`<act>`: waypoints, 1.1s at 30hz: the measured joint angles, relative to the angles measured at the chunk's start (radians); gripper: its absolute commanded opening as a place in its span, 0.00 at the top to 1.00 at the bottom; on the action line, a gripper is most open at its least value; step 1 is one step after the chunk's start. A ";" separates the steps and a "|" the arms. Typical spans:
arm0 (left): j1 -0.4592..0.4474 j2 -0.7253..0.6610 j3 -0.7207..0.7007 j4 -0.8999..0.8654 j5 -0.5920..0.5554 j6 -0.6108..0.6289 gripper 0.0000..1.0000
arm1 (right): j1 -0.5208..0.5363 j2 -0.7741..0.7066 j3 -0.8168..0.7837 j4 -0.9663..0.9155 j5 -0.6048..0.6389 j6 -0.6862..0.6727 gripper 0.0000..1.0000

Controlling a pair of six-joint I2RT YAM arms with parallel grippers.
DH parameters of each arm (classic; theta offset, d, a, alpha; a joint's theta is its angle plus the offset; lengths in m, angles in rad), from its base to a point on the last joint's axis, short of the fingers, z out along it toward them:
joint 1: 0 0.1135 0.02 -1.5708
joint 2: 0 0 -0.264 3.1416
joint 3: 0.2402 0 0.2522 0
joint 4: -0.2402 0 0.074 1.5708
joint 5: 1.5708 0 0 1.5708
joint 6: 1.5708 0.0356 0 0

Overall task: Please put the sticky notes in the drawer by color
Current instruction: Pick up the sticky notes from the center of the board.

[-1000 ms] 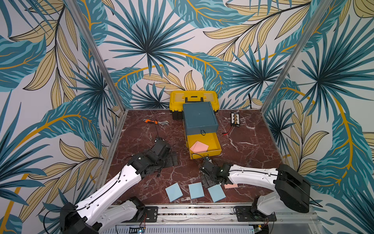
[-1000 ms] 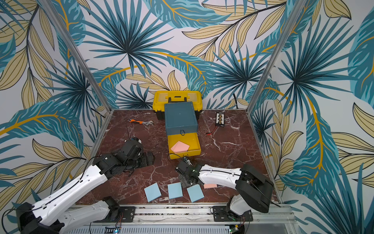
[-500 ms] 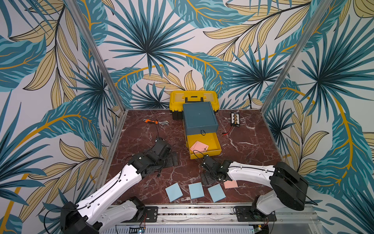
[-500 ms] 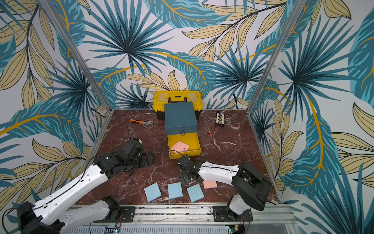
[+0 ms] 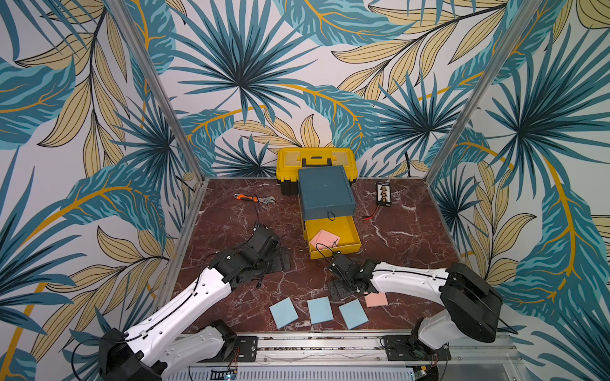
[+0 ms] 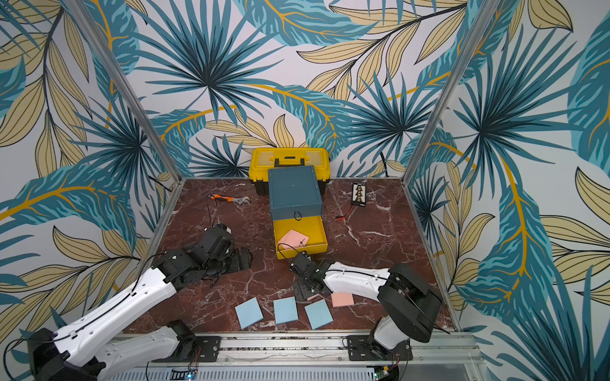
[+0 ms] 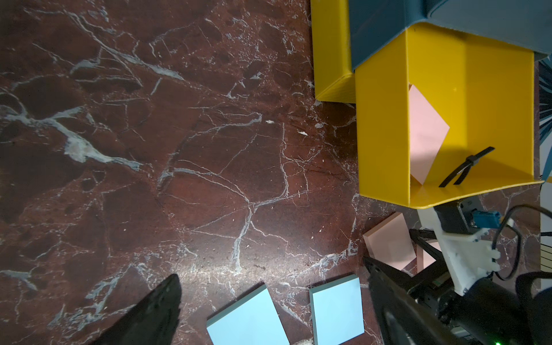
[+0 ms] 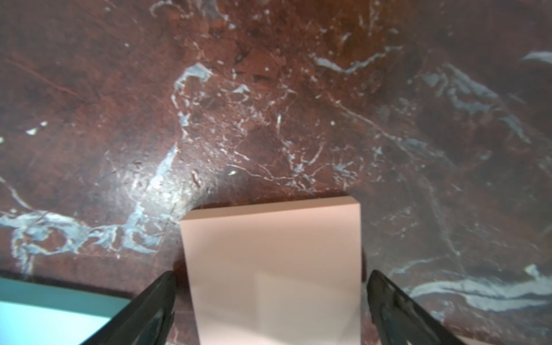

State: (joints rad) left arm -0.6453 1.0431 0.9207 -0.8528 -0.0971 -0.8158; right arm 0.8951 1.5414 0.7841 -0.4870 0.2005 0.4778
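Pink sorting: right gripper, jaws wide, straddles a pink sticky-note pad lying near the open yellow drawer (2 pink notes already inside). Next: close, lift, carry over.

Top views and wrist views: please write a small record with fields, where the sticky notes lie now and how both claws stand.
Open drawer: yellow plastic drawer, pulled out of the small teal-topped chest
In drawer: two pink square paper pads
On dark red marble table: three light blue square pads in a row; two pink pads
Right claw: open, jaws either side of one pink table pad, not closed
Left claw: open, holds nothing
Green pads: none in view
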 measured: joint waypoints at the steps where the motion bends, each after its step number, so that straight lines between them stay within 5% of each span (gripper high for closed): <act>1: 0.000 0.000 0.000 0.000 0.000 0.000 0.00 | 0.000 0.000 0.000 0.000 0.000 0.001 0.01; 12: 0.001 -0.006 0.000 -0.011 0.005 -0.002 0.00 | -0.008 0.011 -0.002 0.021 -0.030 0.035 0.01; 24: 0.001 -0.008 0.000 -0.012 0.005 -0.003 0.00 | -0.010 0.008 -0.007 0.040 -0.024 0.034 0.26; 33: 0.001 -0.008 0.000 -0.012 0.005 -0.004 0.00 | -0.011 -0.002 -0.008 0.033 -0.039 0.034 0.27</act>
State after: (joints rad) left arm -0.6441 1.0355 0.9207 -0.8646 -0.0925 -0.8196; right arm 0.8841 1.5398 0.7761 -0.4541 0.1612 0.5121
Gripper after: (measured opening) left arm 0.997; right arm 0.737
